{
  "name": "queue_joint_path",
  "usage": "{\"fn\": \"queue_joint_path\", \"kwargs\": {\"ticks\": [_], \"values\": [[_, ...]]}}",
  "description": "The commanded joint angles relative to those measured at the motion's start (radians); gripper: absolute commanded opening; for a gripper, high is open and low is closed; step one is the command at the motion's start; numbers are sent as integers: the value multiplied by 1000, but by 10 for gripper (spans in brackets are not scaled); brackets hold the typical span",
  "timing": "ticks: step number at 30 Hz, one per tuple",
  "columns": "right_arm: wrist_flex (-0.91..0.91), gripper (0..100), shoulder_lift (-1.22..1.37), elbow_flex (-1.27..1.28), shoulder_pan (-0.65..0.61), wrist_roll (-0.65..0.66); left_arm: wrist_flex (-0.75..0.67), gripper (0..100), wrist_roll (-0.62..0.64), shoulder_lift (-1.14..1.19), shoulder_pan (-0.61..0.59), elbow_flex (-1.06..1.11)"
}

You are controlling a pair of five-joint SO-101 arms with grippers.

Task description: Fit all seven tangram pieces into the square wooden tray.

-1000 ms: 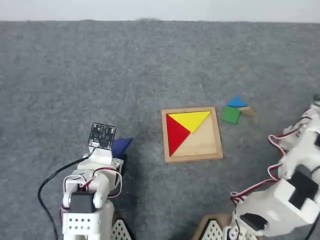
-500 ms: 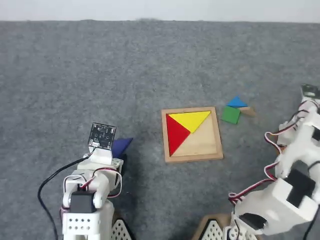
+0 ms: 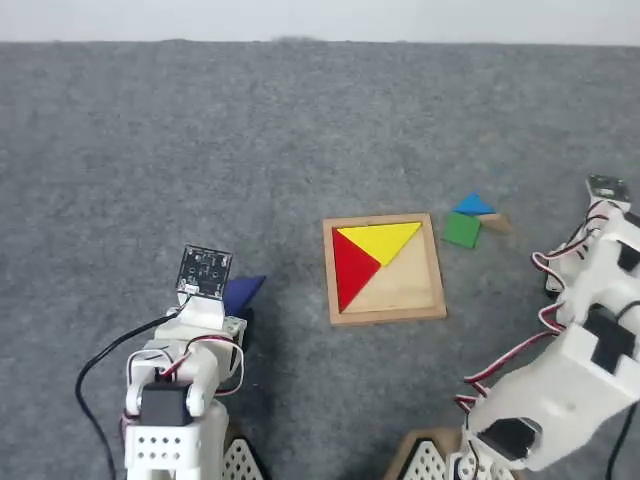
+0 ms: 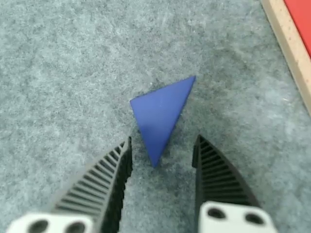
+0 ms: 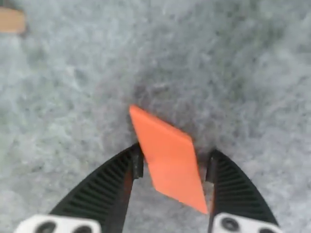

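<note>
Square wooden tray (image 3: pixel 437 265), frame centre: red triangle (image 3: pixel 352 268) and yellow triangle (image 3: pixel 380 240) seated; five pieces remain. Left gripper (image 4: pixel 163 141): jaws wide, astride blue triangle (image 4: pixel 160 114). Right gripper (image 5: pixel 175 153) at orange parallelogram (image 5: pixel 167 155); grip state cannot be told.

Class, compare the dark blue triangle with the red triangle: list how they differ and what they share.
Colour: the dark blue triangle is deep blue, the red triangle red. Size: the red triangle looks larger than the blue. Place: the red one lies inside the wooden tray; the blue one lies on the grey carpet, one tip inside the open left pincer. Shared: both are flat triangles.
</note>
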Motion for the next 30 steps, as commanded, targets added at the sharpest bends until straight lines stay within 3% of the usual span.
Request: {"fn": "queue_joint_path", "kwargs": {"ticks": [1, 6, 11, 14, 17, 21, 26, 30], "values": [[-21, 177, 54, -43, 10, 20, 2, 200, 11, -18, 5, -10], [-5, 18, -2, -41, 12, 14, 2, 200, 11, -18, 5, -10], [114, 13, -203, -38, -45, 9, 2, 200, 11, -18, 5, -10], [194, 12, -381, -37, -120, -57, 2, 200, 11, -18, 5, -10], [285, 12, -550, -35, -240, -140, 2, 200, 11, -18, 5, -10], [328, 14, -664, -9, -492, -276, 2, 200, 11, -18, 5, -10], [257, 16, -553, 14, -769, -413, 2, 200, 11, -18, 5, -10], [166, 13, -358, -18, -840, -473, 2, 200, 11, -18, 5, -10]]}}
